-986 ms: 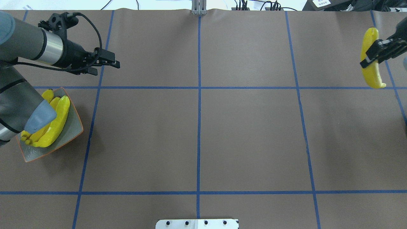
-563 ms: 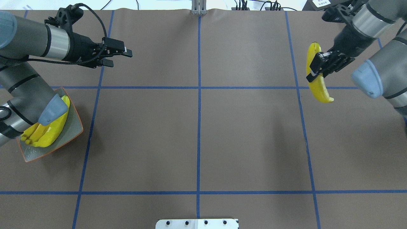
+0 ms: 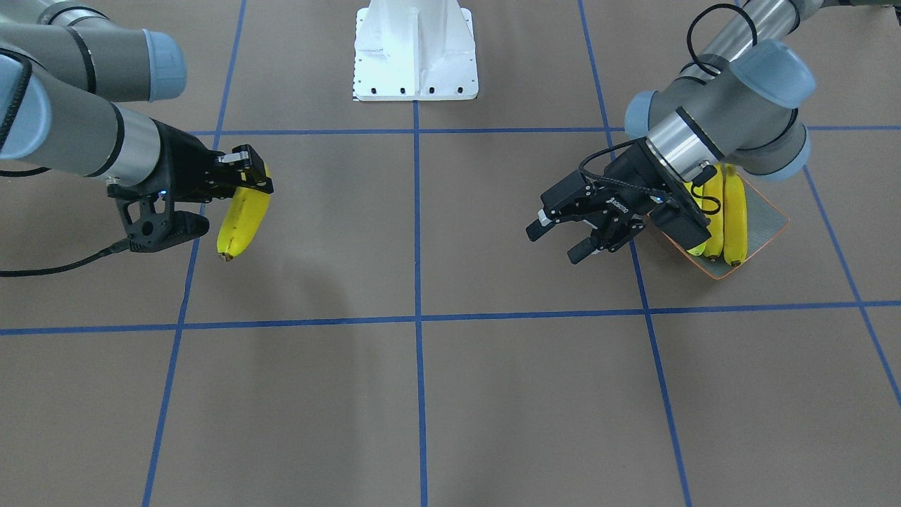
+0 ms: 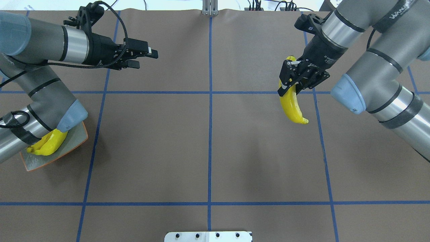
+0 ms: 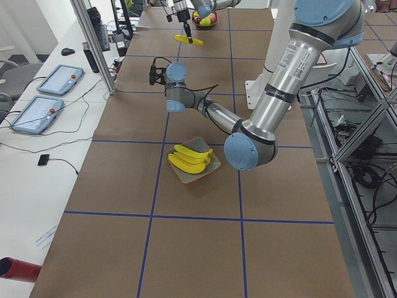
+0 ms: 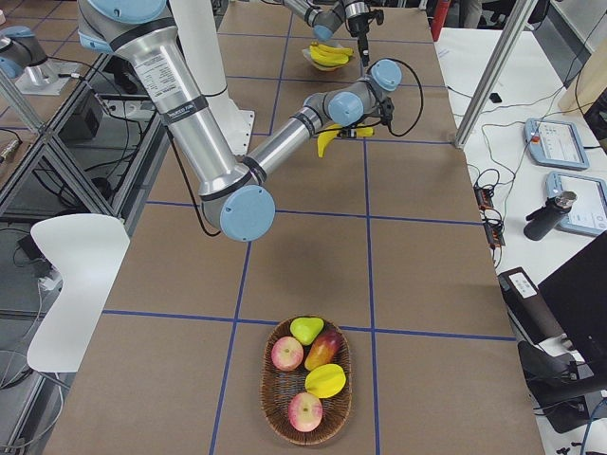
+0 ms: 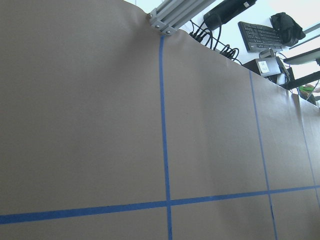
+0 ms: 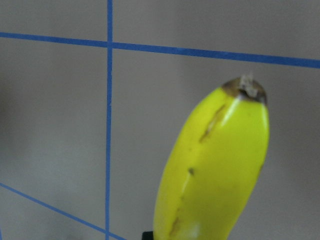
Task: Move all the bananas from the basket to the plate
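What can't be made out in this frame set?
Overhead view: the left arm's grey-blue elbow hides most of the speckled grey-green plate with orange rim and the yellow bananas on it; their count is unclear there.
Right wrist view: the held yellow banana is cut off by the bottom edge; the fingers of the right end effector are out of frame.
Left wrist view: brown table paper with blue tape lines shows, with a metal frame, cables and a keyboard at the far edge.

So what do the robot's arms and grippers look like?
Both arms are silver-grey tubes with pale blue joint caps. The left gripper and right gripper are black with white lettering, their jaws short and blocky. A black cable runs at each wrist.
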Robot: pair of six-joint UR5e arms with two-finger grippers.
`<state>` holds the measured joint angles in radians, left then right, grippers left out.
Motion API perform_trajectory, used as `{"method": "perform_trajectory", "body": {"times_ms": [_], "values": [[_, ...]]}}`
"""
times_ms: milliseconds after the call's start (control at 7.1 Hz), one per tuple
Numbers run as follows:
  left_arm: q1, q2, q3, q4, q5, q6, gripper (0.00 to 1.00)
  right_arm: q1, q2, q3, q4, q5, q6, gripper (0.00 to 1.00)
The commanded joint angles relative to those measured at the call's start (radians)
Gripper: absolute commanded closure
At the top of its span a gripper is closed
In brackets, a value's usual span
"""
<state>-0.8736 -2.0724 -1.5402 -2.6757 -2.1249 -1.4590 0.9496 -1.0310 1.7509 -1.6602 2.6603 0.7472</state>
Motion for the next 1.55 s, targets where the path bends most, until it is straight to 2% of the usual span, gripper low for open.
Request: {"method": "perform_trajectory", "body": {"times_ms": [0, 422, 986, 1267, 1408], "values": [[0.03, -0.067, 0.002, -0.019, 0.011, -0.077, 0.0, -0.044, 0.07, -0.036, 0.004, 0.013, 0.058, 1.0], [0.091, -0.106, 0.0, -0.053, 0.013, -0.109, 0.0, -0.101, 0.141, -0.056, 0.01, 0.027, 0.121, 1.0], [0.139, -0.132, 0.005, -0.065, 0.017, -0.141, 0.0, -0.133, 0.203, -0.08, 0.022, 0.021, 0.104, 1.0], [0.149, -0.164, 0.006, -0.065, 0.017, -0.208, 0.0, -0.143, 0.203, -0.113, 0.136, 0.016, 0.103, 1.0], [0.162, -0.164, 0.006, -0.065, 0.017, -0.211, 0.01, -0.144, 0.204, -0.11, 0.143, -0.005, 0.101, 1.0]]}}
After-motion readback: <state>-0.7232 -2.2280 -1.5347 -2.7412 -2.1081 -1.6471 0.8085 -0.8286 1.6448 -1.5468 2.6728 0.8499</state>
